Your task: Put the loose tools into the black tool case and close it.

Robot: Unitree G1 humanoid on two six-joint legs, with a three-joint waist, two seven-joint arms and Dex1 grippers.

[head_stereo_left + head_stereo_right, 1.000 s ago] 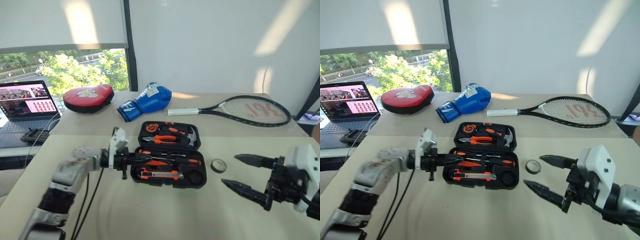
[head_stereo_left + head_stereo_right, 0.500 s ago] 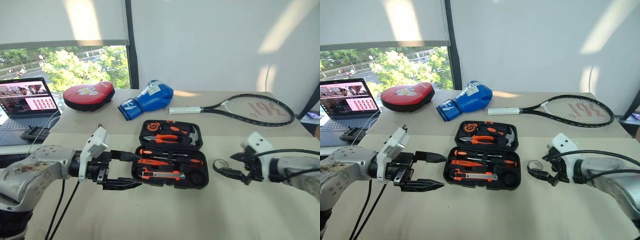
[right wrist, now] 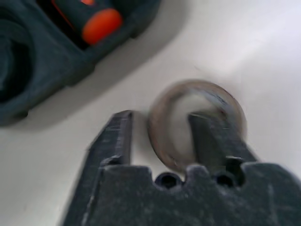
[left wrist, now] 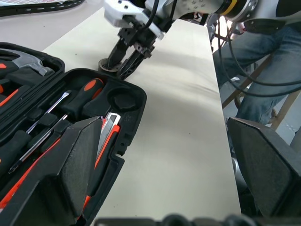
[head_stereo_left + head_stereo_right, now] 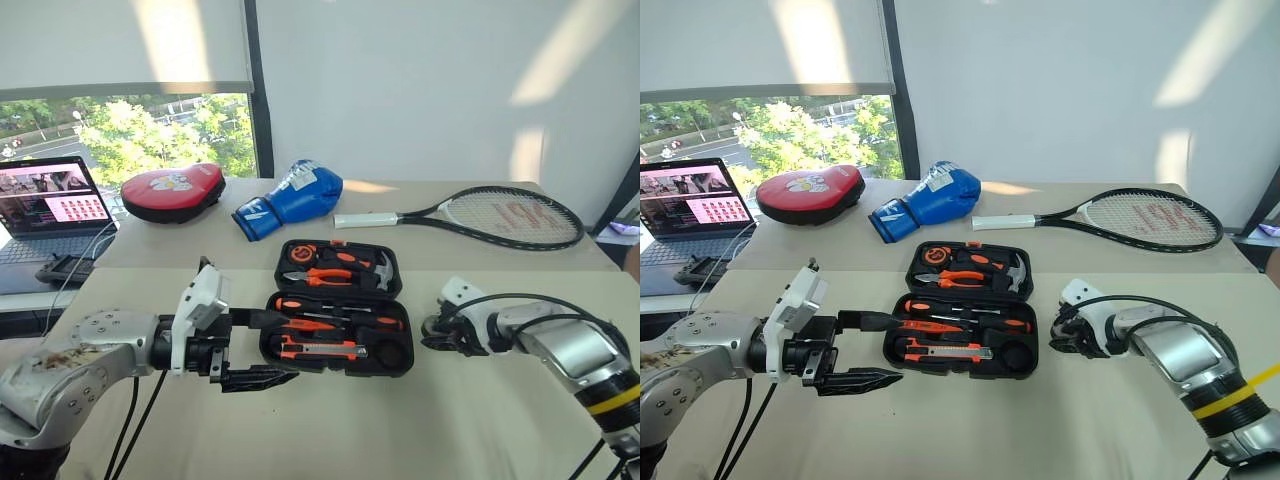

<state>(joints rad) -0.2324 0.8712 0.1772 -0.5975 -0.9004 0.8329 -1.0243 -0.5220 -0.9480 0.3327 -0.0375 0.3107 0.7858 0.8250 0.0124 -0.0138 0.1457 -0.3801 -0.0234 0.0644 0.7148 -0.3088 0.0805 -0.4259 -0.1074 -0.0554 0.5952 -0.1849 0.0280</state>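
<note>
Head views: the black tool case (image 5: 340, 320) lies open on the beige table (image 5: 330, 440), its lid half holding orange-handled pliers (image 5: 322, 279) and a small hammer (image 5: 384, 272), its near half holding screwdrivers (image 5: 330, 321) and the utility knife (image 5: 318, 350). The left gripper (image 5: 258, 348) hovers level just off the case's left edge, its two black fingers spread wide and empty, tips pointing toward the case. The right gripper (image 5: 434, 331) is angled down at the table just off the case's right edge, its fingers drawn close about the small tape roll (image 5: 1058, 338). Behind the case lie a blue boxing glove (image 5: 292, 200), a red punch pad (image 5: 172, 192) and a tennis racket (image 5: 480, 216); a laptop (image 5: 48, 214) stands at far left.

Left wrist view: the fingers (image 4: 75, 165) stand far apart with nothing between them. The case's near corner lies beside one finger, the knife's blade (image 4: 107, 128) and a screwdriver handle (image 4: 83, 94) in their slots. Beyond, the right gripper's tips press down at the tape roll (image 4: 106, 65).

Right wrist view: one finger (image 3: 210, 136) is inside the roll's hole, the other (image 3: 113, 141) outside its rim, so the roll's wall (image 3: 162, 125) sits between them; whether the pinch is firm I cannot tell. The case's corner lies just beyond the fingertips.
</note>
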